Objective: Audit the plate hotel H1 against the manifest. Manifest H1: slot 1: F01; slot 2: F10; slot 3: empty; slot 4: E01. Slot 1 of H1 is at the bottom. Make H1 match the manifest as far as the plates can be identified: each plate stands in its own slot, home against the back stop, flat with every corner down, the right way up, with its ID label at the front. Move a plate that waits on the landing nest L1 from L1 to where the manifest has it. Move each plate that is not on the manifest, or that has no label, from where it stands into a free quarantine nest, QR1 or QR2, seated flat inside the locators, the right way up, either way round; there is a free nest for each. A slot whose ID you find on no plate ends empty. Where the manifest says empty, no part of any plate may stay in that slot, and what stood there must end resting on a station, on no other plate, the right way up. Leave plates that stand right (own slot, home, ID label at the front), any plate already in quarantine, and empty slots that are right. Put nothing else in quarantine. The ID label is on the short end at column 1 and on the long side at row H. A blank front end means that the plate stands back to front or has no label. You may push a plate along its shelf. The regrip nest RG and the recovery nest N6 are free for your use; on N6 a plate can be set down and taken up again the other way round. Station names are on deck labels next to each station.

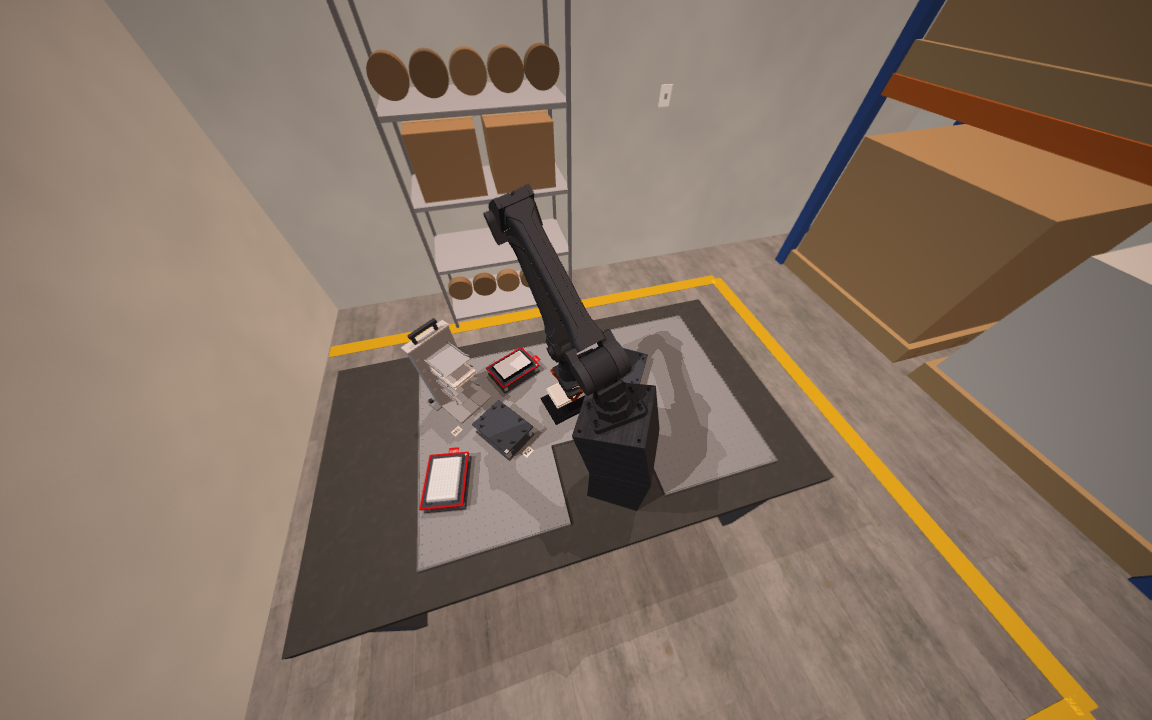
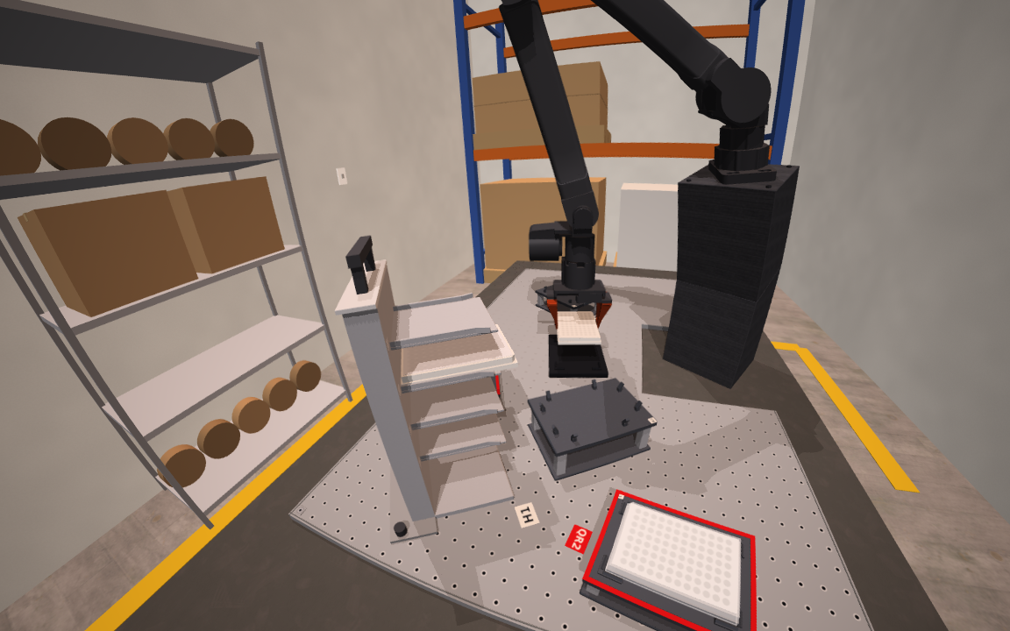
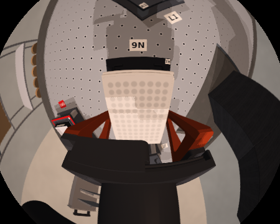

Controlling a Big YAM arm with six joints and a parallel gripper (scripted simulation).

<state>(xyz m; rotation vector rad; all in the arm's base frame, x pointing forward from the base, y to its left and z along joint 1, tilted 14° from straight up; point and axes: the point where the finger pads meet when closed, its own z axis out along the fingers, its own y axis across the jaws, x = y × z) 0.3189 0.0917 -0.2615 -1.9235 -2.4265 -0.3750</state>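
Note:
My gripper point(image 2: 578, 314) is shut on a white well plate point(image 2: 578, 328), gripped across its width by the red fingers. The plate hangs level, close over the black recovery nest N6 point(image 2: 578, 362); I cannot tell whether it touches. The N6 deck label point(image 3: 137, 45) lies beyond the plate's far end. The plate hotel H1 point(image 2: 430, 392) stands to the left with one white plate point(image 2: 458, 357) on an upper shelf, its front edge past the shelf's front. The lower shelves look bare. The landing nest L1 point(image 2: 588, 423) is bare.
QR2 point(image 2: 677, 561), red-framed, holds a white plate at the front. QR1 point(image 1: 511, 367), also red-framed, holds a plate behind the hotel. The arm's black pedestal point(image 2: 729, 274) stands right of N6. A metal shelf rack point(image 2: 124, 274) stands off the deck to the left.

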